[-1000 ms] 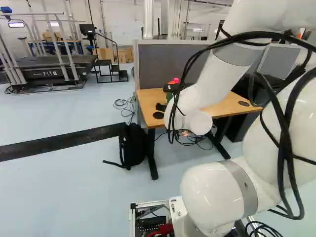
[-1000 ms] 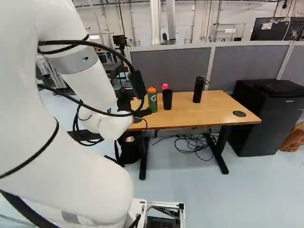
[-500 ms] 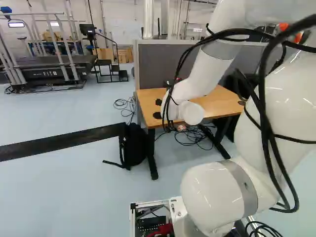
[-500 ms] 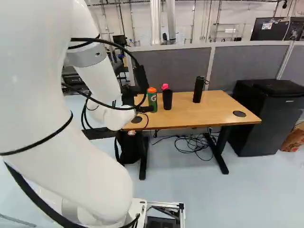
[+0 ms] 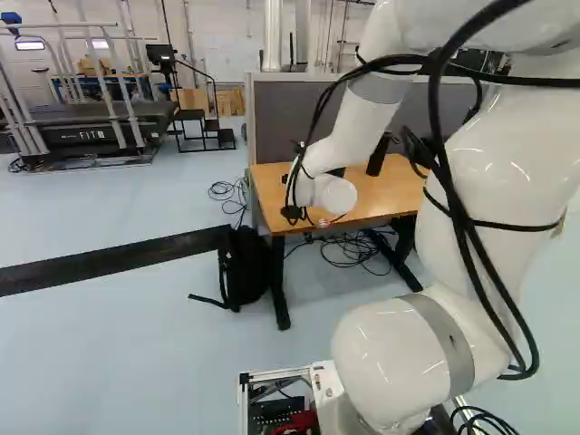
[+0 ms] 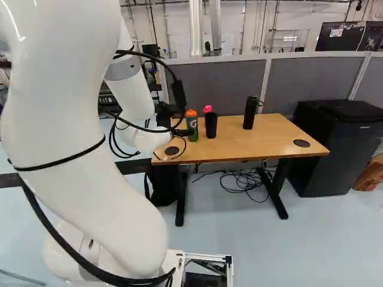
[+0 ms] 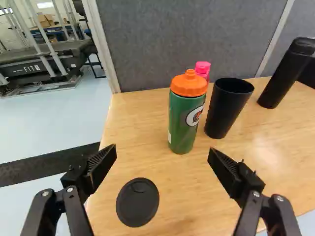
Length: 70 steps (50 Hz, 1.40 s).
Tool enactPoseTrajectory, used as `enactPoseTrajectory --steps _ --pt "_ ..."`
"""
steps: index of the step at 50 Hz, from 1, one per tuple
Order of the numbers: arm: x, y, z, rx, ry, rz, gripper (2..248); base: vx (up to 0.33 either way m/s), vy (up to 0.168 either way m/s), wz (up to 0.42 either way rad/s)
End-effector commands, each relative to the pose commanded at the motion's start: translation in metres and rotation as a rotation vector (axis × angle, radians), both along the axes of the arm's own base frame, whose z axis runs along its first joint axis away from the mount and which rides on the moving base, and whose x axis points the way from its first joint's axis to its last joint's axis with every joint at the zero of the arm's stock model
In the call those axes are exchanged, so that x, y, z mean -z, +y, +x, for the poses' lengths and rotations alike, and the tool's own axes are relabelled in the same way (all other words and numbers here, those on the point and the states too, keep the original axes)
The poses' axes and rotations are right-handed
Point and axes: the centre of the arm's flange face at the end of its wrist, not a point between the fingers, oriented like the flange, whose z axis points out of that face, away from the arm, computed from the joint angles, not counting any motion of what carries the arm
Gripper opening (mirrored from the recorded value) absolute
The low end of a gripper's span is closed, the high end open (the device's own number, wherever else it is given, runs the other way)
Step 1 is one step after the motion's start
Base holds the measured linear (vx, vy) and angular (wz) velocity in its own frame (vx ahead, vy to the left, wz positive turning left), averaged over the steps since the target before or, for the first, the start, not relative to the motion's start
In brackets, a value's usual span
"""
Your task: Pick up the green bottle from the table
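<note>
Showing up smooth and glossy, the green bottle [image 7: 182, 125] stands upright on the table [image 7: 147, 115], its body a straight cylinder under a ridged orange lid [image 7: 189, 84], a white round badge on its side. It's ahead of the gripper [image 6: 182, 132], past the fingertips and in line with the space between them. The fingers [image 7: 102, 166] are ribbed, black and spread wide apart. Crowding in just beside the bottle is a tapered, matt-black cup [image 7: 227, 108], open at the top, and a pink lid [image 7: 203, 68] pokes up behind the pair. Farther along stands a dark flask [image 6: 250, 112]; a flat black disc [image 7: 138, 202] sits in the pale wood nearer the gripper. A grey fabric partition [image 7: 182, 37] backs it all. And the shiny white arm [image 6: 133, 98], cables looping round it, slopes down to bring its wrist low by the table's end.
</note>
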Motion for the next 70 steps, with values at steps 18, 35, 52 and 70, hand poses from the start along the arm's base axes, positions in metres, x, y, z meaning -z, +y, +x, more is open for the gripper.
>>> enactPoseTrajectory --steps 18,35,52,70 --pt "0.002 0.013 0.032 0.048 -0.006 0.032 247 0.000 0.000 0.000" --pt "0.005 0.023 0.064 0.107 -0.014 0.066 247 0.000 0.000 0.000" --pt "0.011 0.023 0.090 0.186 0.013 0.108 247 0.000 0.000 0.000" --pt "0.019 0.020 0.112 0.272 0.053 0.159 247 0.000 0.000 0.000"
